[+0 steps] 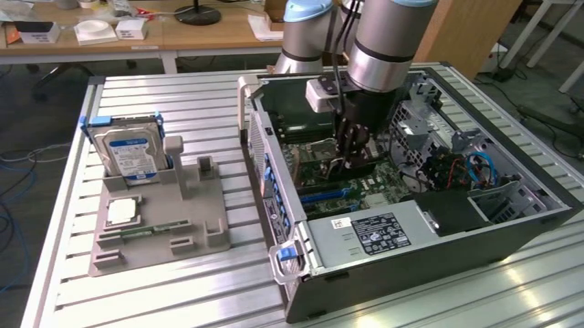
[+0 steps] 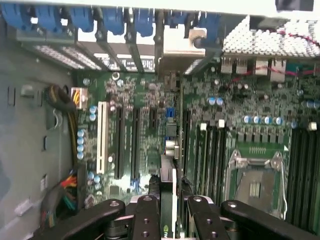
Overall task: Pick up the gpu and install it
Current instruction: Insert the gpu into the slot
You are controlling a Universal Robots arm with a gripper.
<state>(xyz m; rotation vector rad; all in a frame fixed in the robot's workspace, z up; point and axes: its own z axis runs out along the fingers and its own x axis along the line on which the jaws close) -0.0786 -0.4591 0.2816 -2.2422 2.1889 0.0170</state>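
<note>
Slatted metal table (image 1: pixel 137 301); toward its left edge, grey plastic holder tray (image 1: pixel 196 219). Rightward, open black computer case (image 1: pixel 438 253): inside, black two-finger gripper (image 1: pixel 351 162) clamped on thin dark gpu card (image 2: pixel 168 172), edge-on above green motherboard (image 2: pixel 145 95) slots. Picked up; seating seemingly unfinished.

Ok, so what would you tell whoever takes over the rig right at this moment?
State of the gripper: shut on the gpu, reaching down into the open PC case.
The gpu is held edge-on over the motherboard, close to the expansion slots.
Done: pickup.
Left: the gpu does not look seated in a slot yet.
</note>
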